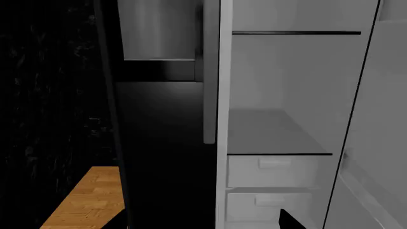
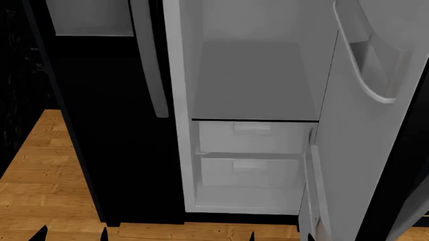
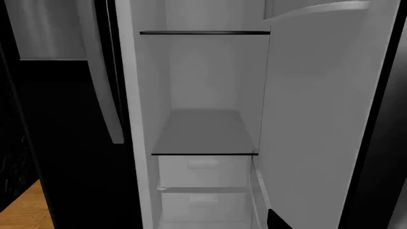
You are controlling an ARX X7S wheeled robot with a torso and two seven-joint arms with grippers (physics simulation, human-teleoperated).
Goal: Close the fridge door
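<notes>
The fridge door [image 2: 362, 150] stands wide open at the right of the head view, showing its white moulded inner side with a curved bin rail [image 2: 365, 80]. It also fills the right of the right wrist view as the fridge door [image 3: 311, 119] and edges the left wrist view as the fridge door [image 1: 381, 119]. My left gripper [image 2: 72, 235] and right gripper [image 2: 282, 237] show only as dark fingertips at the bottom edge, each pair spread apart and empty. The right gripper is low before the open compartment, close to the door's inner edge. Two dark fingertips show in the left wrist view, and one fingertip [image 3: 277, 220] in the right.
The open compartment holds a grey shelf [image 2: 254, 80] and two white drawers [image 2: 251, 138]. Left of it is the shut black door [image 2: 114, 125] with a grey panel [image 2: 90, 17] and long grey handle [image 2: 150, 60]. Wooden floor [image 2: 40, 175] lies below, and a dark wall [image 2: 13, 75] at far left.
</notes>
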